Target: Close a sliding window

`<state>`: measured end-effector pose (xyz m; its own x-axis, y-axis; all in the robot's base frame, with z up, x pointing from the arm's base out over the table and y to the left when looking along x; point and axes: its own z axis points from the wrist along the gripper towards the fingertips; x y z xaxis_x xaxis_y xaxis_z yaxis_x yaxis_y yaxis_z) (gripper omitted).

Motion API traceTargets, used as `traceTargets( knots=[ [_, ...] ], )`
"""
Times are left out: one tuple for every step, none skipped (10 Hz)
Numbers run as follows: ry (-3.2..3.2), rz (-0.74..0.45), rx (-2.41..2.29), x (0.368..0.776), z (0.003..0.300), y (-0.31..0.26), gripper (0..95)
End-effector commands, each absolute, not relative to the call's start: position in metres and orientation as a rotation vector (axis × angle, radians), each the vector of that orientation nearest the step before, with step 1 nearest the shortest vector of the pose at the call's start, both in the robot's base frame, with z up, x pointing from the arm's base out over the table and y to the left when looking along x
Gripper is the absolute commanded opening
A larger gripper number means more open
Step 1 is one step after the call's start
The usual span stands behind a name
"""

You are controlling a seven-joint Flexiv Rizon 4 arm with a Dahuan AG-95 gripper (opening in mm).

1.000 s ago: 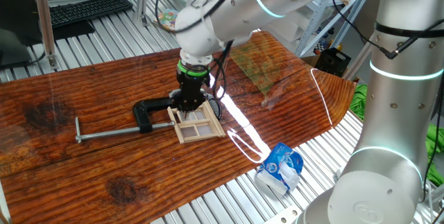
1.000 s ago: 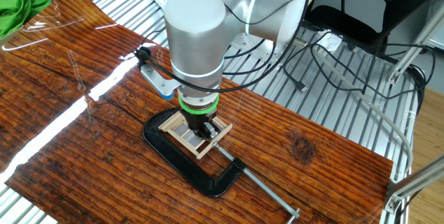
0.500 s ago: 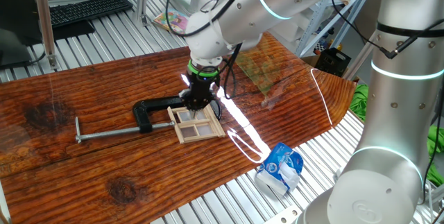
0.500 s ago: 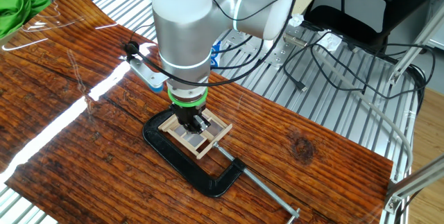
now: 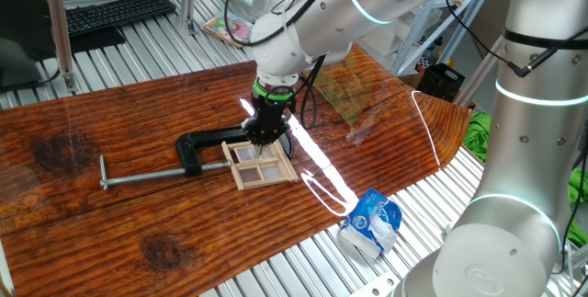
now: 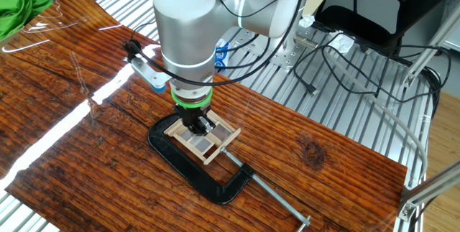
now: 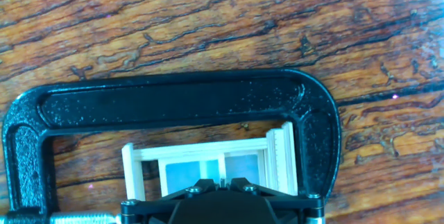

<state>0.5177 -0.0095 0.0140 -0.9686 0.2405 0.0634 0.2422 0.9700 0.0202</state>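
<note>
The small light-wood sliding window [image 5: 260,165] lies flat on the wooden table, held in a black C-clamp [image 5: 197,145]. My gripper [image 5: 265,137] points straight down with its tips over the bar between the window's far panes. In the other fixed view the gripper [image 6: 194,126] stands over the window [image 6: 208,143] at its left end, with the clamp [image 6: 208,183] around it. In the hand view the window [image 7: 208,163] shows below the clamp's arch [image 7: 173,102]. The gripper [image 7: 220,182] has its fingertips together over the middle bar and holds nothing that I can see.
The clamp's long screw rod [image 5: 147,178] sticks out to the left. A blue and white bag [image 5: 371,222] lies at the table's front edge. A keyboard [image 5: 115,12] sits at the back left. Green cloth [image 6: 18,6] and loose cables [image 6: 323,59] lie beyond the table.
The gripper has moved to the right along the window's far half, and the arm has swung right. The clamp has not moved.
</note>
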Motion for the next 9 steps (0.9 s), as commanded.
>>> traceTargets(
  knots=[
    [-3.059, -0.044, -0.360, 0.518, 0.015, -0.011, 0.0],
    [-3.061, -0.048, -0.346, 0.519, 0.014, -0.013, 0.0],
    [-3.062, -0.048, -0.338, 0.521, 0.014, -0.015, 0.0],
    [-3.063, -0.051, -0.328, 0.522, 0.013, -0.017, 0.0],
    [-3.064, -0.056, -0.315, 0.523, 0.013, -0.018, 0.0],
    [-3.066, -0.061, -0.297, 0.525, 0.012, -0.021, 0.0],
    [-3.066, -0.061, -0.280, 0.526, 0.013, -0.022, 0.0],
    [-3.065, -0.061, -0.270, 0.527, 0.013, -0.023, 0.0],
    [-3.066, -0.054, -0.251, 0.527, 0.013, -0.024, 0.0]
  ],
)
